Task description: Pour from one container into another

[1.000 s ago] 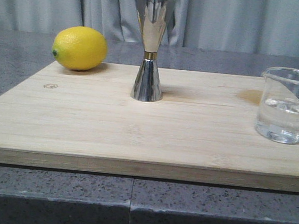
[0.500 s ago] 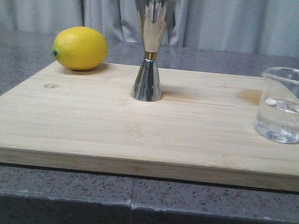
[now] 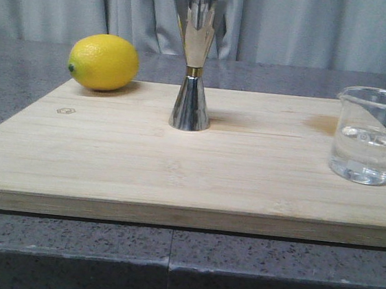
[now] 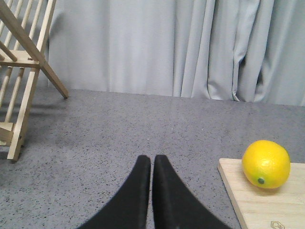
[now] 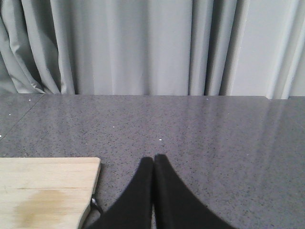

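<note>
On the board (image 3: 109, 156): beaker (image 3: 371, 136) and jigger (image 3: 194, 62), untouched.
Fragile, slippery glass is best held mid-wall; left gripper (image 4: 152, 164) and right gripper (image 5: 153, 164) are pressed closed, empty.

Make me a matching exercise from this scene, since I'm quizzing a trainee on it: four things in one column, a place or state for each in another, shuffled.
Things:
1. lemon
2. jigger
3. beaker
4. left tool

Places or states:
A. upright near the middle of the cutting board
B. closed, over the grey counter
C. on the board's far left corner
D. near the board's right edge, holding clear liquid

Pairs: 1-C, 2-A, 3-D, 4-B
</note>
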Tool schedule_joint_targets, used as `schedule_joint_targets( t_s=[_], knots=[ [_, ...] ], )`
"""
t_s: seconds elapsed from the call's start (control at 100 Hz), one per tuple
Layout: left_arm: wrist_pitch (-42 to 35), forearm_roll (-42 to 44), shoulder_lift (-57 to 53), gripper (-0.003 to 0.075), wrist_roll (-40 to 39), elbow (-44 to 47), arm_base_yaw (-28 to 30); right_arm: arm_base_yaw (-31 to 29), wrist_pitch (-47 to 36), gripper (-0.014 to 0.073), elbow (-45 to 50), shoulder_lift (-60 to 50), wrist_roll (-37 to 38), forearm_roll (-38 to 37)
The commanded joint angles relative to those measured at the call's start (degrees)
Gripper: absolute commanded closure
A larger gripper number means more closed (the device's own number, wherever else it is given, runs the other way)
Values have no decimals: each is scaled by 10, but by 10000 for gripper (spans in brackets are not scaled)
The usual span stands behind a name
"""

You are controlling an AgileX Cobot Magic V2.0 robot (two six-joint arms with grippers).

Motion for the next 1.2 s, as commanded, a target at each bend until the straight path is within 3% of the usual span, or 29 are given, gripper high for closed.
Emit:
schedule_joint_targets(
  t_s=[0.0,0.12,0.19,0.36,0.45,0.92,1.04,1.19],
  knots=[
    [-41,-5,9,739,2,-21,-4,-1,-48,666,-20,10,-7,-9],
    [-41,-2,9,730,2,-21,-2,-1,-46,650,-20,10,-5,-9],
    [-39,11,9,657,2,-21,-2,-2,-45,565,-20,10,-5,-9],
    [-41,26,9,248,2,-21,-2,-2,-45,185,-20,10,-5,-9],
    [-49,26,9,140,2,-21,-2,-2,-45,78,-20,10,-5,-9],
    [-49,-11,9,208,2,-21,-2,-2,-53,61,-20,10,-5,-8],
    [-6,-11,11,240,2,-33,-2,-2,-53,61,-20,10,-5,-8],
    [102,-11,48,265,15,-92,-6,-2,-53,61,-20,10,-5,-8]
  ],
)
